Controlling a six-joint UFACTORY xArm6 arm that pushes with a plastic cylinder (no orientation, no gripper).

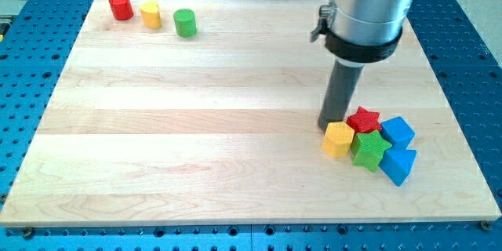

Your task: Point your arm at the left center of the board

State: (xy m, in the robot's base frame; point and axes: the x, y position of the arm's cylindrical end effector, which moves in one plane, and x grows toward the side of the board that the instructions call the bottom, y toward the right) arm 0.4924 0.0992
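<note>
The arm stands over the right half of the wooden board [235, 125], and my tip [330, 128] is down on the wood right at the far-left edge of a small huddle of blocks: the yellow hexagon block [338, 139] just beside it, the red star block [365, 119] to its right, the green star block [369, 148] nearer, and two blue blocks [398, 132] [398, 165] on the right of the cluster. There are no jaws to speak of here, only a plain rod that holds nothing. The goal, the left centre of the board, lies well apart from the tip, across open wood. By my reckoning the pointing is hardly begun; nearly the whole crossing leftward is left. At the far left corner sit a red cylinder [120, 6], a yellow cylinder [150, 15] and a green cylinder [184, 23], off the straight path.
</note>
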